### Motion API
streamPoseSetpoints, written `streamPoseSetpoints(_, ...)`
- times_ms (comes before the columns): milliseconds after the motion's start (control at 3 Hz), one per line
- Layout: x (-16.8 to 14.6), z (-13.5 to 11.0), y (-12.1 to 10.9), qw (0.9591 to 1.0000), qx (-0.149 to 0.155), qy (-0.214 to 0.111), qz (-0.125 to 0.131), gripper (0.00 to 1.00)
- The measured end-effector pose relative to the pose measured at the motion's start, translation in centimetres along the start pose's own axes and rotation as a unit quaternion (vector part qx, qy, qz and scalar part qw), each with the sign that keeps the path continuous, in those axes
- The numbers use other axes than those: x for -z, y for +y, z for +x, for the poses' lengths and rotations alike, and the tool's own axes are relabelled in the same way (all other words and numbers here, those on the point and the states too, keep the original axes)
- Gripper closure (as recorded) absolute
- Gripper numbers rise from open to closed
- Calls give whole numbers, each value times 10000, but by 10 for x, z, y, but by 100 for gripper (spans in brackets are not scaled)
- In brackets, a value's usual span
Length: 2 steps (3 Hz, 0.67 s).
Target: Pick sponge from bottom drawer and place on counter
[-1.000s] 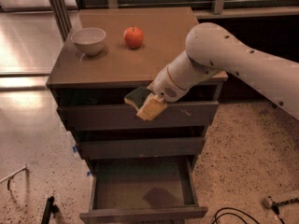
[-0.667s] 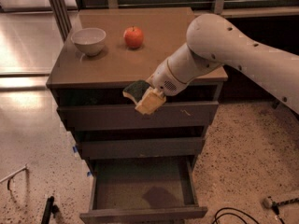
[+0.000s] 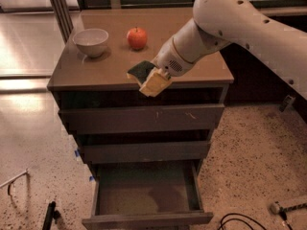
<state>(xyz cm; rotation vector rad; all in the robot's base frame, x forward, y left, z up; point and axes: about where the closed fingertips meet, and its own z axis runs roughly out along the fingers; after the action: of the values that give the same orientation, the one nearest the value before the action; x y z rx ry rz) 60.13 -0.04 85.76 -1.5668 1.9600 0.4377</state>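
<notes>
The end effector (image 3: 155, 75) grips the sponge (image 3: 142, 71), tilted over the near edge of the counter (image 3: 96, 75), so releasing here could tip it off toward the open bottom drawer (image 3: 144, 196).

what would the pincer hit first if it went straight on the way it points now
Probably the counter near its front edge; the pincer, shut on the sponge, points down-left over it. Depth is unclear.
</notes>
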Motion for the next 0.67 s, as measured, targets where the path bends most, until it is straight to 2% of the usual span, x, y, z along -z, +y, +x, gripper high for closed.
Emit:
streamPoseSetpoints(333, 0, -4, -39, 9998, -21, -145, 137, 100)
streamPoseSetpoints(667, -8, -3, -71, 9993, -118, -317, 156, 100)
